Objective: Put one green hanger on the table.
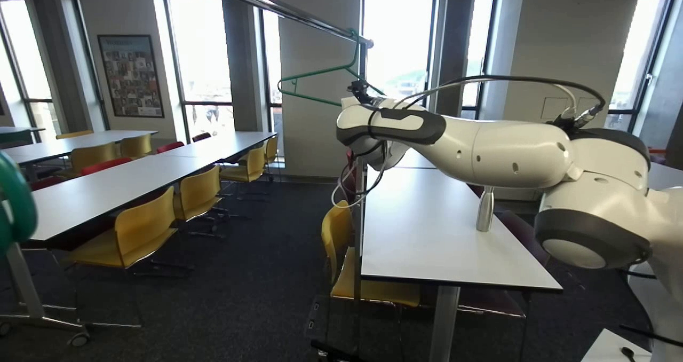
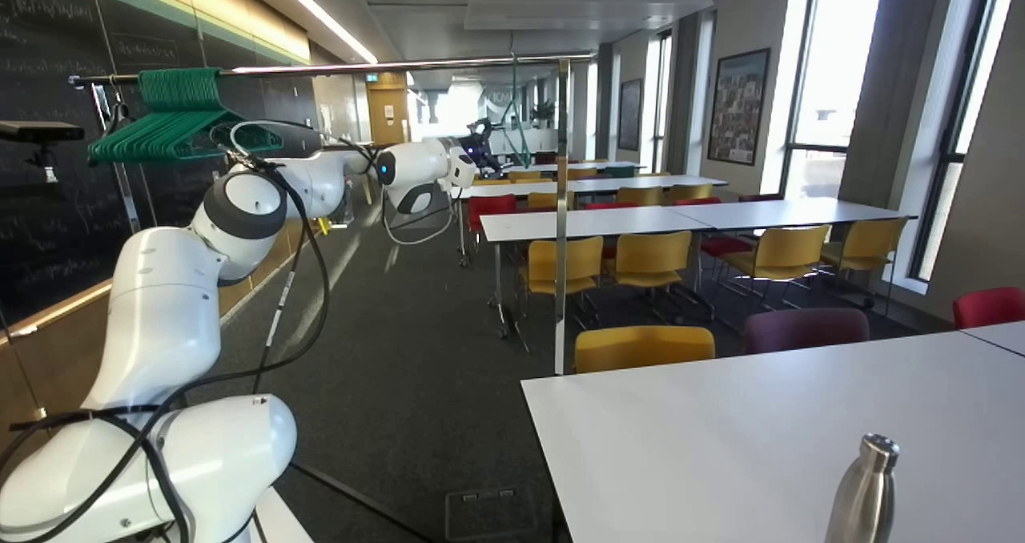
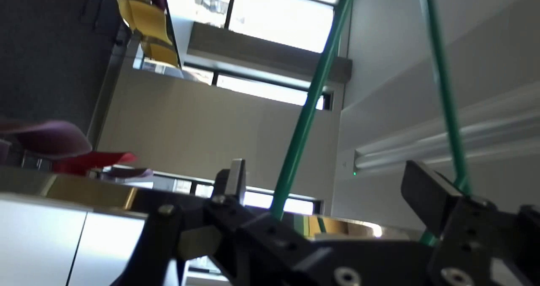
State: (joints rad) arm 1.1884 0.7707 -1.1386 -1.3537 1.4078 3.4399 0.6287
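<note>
My gripper (image 3: pixel 328 180) is spread wide, holding zilch, with the green hanger (image 3: pixel 297 143) showing one bar off-centre between the jaws, so closing might tbh just swing it on the rail (image 2: pixel 332 69).

The letters “ICM” (image 2: pixel 495 99) are seen on a pale glass partition (image 2: pixel 440 109) at the room's far end; the heading “Women” (image 1: pixel 118 42) is faintly printed atop a rectangular, dark-framed poster (image 1: pixel 132 79) at left in an exterior view. White chalk writing (image 2: pixel 46 3) on a long black chalkboard (image 2: pixel 48 195) cannot be deciphered.
</note>
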